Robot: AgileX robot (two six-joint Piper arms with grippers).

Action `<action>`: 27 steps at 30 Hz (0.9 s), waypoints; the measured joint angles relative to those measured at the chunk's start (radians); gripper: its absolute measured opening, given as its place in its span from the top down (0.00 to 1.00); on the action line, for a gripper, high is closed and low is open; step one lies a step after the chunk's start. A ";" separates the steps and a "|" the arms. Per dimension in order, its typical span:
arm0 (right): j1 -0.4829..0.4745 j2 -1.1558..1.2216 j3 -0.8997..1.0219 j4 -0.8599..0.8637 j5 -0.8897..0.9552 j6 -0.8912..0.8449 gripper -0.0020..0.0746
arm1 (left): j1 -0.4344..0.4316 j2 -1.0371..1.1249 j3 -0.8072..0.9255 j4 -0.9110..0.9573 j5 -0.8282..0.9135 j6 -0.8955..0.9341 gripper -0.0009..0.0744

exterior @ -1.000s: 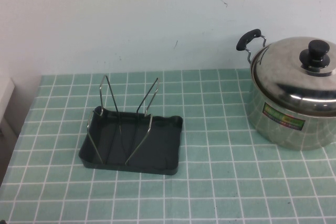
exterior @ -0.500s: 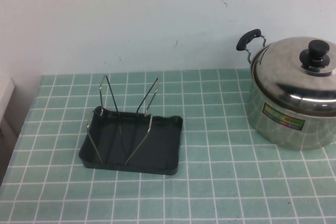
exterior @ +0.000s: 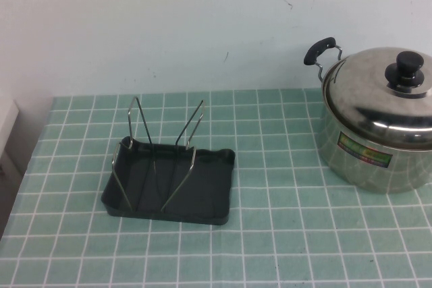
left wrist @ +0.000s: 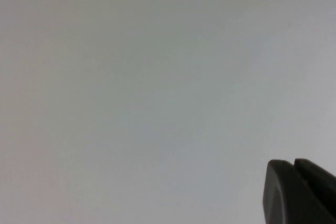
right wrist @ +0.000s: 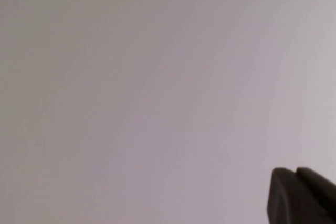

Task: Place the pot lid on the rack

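Note:
The shiny domed pot lid [exterior: 371,96] with its black knob [exterior: 405,71] rests on the steel pot [exterior: 368,156] at the right of the table. The dark grey rack [exterior: 202,187], with thin V-shaped wire holders [exterior: 158,146], stands left of centre and holds nothing. Neither arm shows in the high view. My left gripper [left wrist: 293,165] is shut with nothing in it, and its wrist view shows only a blank pale surface behind it. My right gripper [right wrist: 295,172] is shut and empty too, likewise facing a plain pale surface.
A green tiled cloth [exterior: 283,234] covers the table, with a white wall [exterior: 169,25] behind it. The pot's black handle [exterior: 318,50] sticks out toward the wall. The table's left edge [exterior: 30,160] drops off beside the rack.

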 joint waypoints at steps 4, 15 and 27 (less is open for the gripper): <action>0.000 0.000 0.000 0.236 -0.033 -0.093 0.98 | 0.000 0.000 0.000 -0.042 -0.125 0.000 0.99; 0.000 0.014 -0.219 0.321 0.507 -0.422 0.98 | 0.000 -0.002 -0.239 -0.077 0.441 0.049 0.99; 0.000 0.405 -0.399 0.369 0.479 -0.496 0.98 | 0.000 0.161 -0.361 0.042 0.552 0.073 0.99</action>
